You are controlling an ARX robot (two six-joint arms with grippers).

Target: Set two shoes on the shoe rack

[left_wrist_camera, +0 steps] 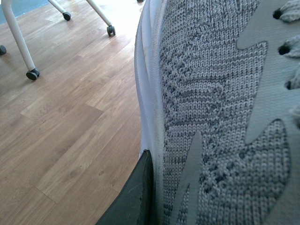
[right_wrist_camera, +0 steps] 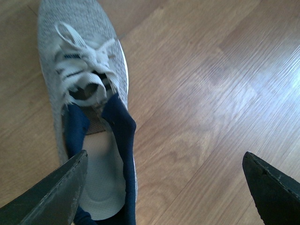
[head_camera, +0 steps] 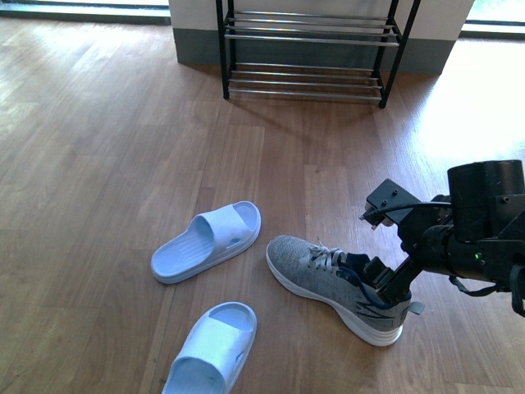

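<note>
Slides, pale blue [head_camera: 207, 241], at left on floor | grey sneaker [head_camera: 328, 275] centre-right, well apart from shoe rack [head_camera: 308, 37] | right gripper [head_camera: 385, 283] spread wide, empty, one finger over collar opening | left gripper closed on second sneaker [left_wrist_camera: 215, 117] | likely risk: toe sagging, slipping from thin collar pinch | points toe far-left, long axis diagonal

Front view: two pale blue slides, a nearer slide [head_camera: 212, 349] and a farther slide [head_camera: 207, 241]; one grey sneaker [head_camera: 336, 287]; one shoe rack [head_camera: 308, 38] showing two tiers of bars; one robot arm [head_camera: 484, 213]. The left wrist view shows one grey sneaker [left_wrist_camera: 211, 117] close up, and it is unclear whether it is the same shoe.
</note>
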